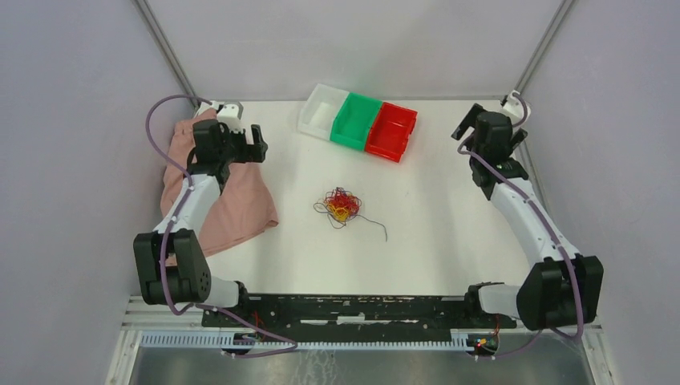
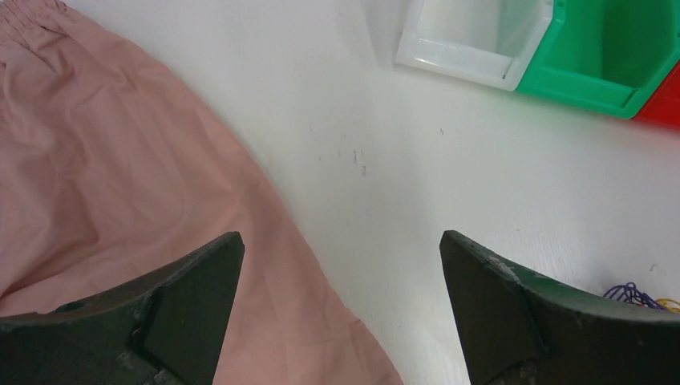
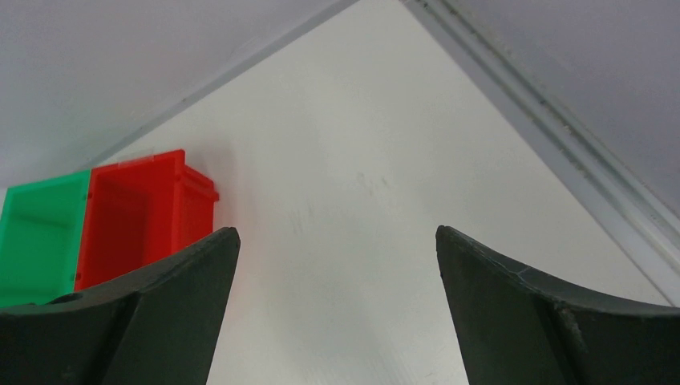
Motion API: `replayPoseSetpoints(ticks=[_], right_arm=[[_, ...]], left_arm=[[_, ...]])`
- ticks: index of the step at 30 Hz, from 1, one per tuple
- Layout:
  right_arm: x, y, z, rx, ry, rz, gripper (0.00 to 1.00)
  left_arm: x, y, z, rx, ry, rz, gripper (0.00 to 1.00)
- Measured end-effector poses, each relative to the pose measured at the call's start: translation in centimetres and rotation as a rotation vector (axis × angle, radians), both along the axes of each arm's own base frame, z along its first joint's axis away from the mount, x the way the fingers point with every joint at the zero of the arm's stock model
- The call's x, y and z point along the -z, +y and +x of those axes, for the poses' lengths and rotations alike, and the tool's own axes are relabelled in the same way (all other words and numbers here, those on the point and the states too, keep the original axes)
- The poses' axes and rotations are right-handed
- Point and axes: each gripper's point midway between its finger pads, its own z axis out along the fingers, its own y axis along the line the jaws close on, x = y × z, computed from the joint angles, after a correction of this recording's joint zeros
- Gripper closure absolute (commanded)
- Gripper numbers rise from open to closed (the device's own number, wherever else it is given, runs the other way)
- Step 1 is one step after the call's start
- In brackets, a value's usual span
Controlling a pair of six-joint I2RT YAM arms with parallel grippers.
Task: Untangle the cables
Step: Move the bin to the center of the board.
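Observation:
The cables (image 1: pixel 341 206) lie in one small tangle of red, yellow and dark wires near the middle of the white table, with one dark strand trailing off to the right. A purple and yellow edge of the cables (image 2: pixel 635 295) shows at the lower right of the left wrist view. My left gripper (image 1: pixel 260 143) (image 2: pixel 341 237) hovers open over the pink cloth's edge, far left of the tangle, with nothing between its fingers. At the far right, my right gripper (image 1: pixel 465 122) (image 3: pixel 337 231) is open and empty above bare table.
A pink cloth (image 1: pixel 232 200) (image 2: pixel 120 184) lies spread at the left under the left arm. At the back stand a white bin (image 1: pixel 322 112) (image 2: pixel 473 60), a green bin (image 1: pixel 357 120) (image 2: pixel 593 84) and a red bin (image 1: pixel 391 131) (image 3: pixel 136 216) side by side. Grey walls enclose the table.

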Motion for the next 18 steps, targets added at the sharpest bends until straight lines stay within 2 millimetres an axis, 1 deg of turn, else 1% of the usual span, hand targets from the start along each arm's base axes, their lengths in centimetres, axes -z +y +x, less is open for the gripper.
replayPoseSetpoints(ticks=[2,4,7,8,9,10,13,15,18], right_arm=[[1.0,1.4,1.0,-0.051,0.049,0.024,0.04],[2.0,3.6,2.1,-0.118,0.102,0.034,0.08],[2.8,8.5,4.0,-0.241,0.159,0.034,0.13],[2.6,10.7,5.3,-0.293,0.171,0.034,0.15],[2.6,11.9,5.6,-0.322,0.171,0.034,0.16],[2.7,13.8,6.4,-0.363,0.185,0.029,0.18],[2.7,18.2,9.0,-0.449,0.191,0.023,0.22],[3.4,20.4,10.7,-0.486,0.205,0.019,0.25],[5.4,22.3,12.8,-0.515,0.238,0.016,0.29]], left_arm=[[-0.7,0.2,-0.2,0.000,0.026,-0.006,0.01],[-0.8,0.4,-0.5,0.002,0.050,-0.016,0.01],[-0.2,0.6,-1.4,-0.001,0.107,-0.028,0.01],[0.0,0.6,-1.7,0.002,0.126,-0.033,0.01],[0.2,0.5,-2.0,0.006,0.144,-0.039,0.01],[0.4,0.4,-2.2,0.009,0.157,-0.043,0.01],[0.5,0.2,-2.8,0.016,0.186,-0.052,0.01],[0.4,0.0,-3.0,0.027,0.199,-0.061,0.01],[0.4,-0.3,-3.3,0.036,0.216,-0.068,0.01]])
